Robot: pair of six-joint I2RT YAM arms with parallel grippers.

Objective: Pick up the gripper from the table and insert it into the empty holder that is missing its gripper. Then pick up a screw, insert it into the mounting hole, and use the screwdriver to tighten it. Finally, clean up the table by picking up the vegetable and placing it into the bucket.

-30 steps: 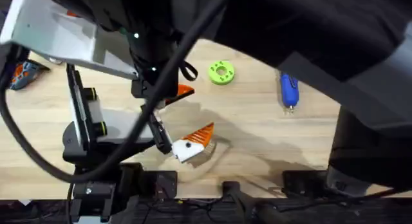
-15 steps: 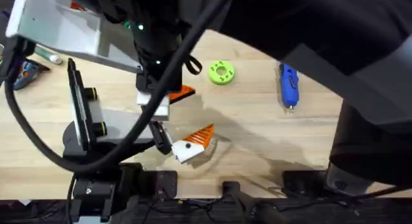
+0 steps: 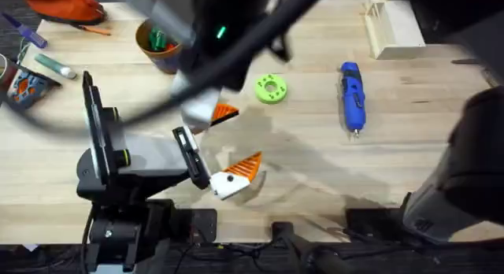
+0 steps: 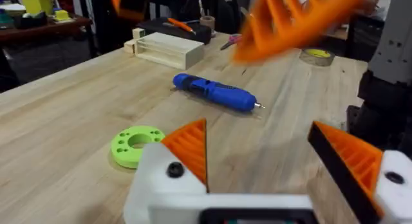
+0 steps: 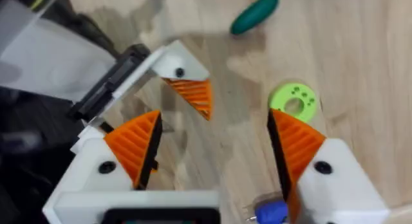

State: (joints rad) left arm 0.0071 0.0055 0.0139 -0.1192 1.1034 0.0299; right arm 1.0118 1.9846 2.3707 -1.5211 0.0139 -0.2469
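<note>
Overhead shows bucket (image 3: 160,44) – right wrist shows vegetable (image 5: 255,14) – both grippers spread

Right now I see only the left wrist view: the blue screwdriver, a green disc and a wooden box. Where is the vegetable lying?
Observer: The vegetable lies flat on the table, apart from the lime-green disc, with nothing touching it.
Operator: And where does the bucket stand?
Observer: The bucket stands upright at the far left of the table in the overhead view, with something green inside it.
</note>
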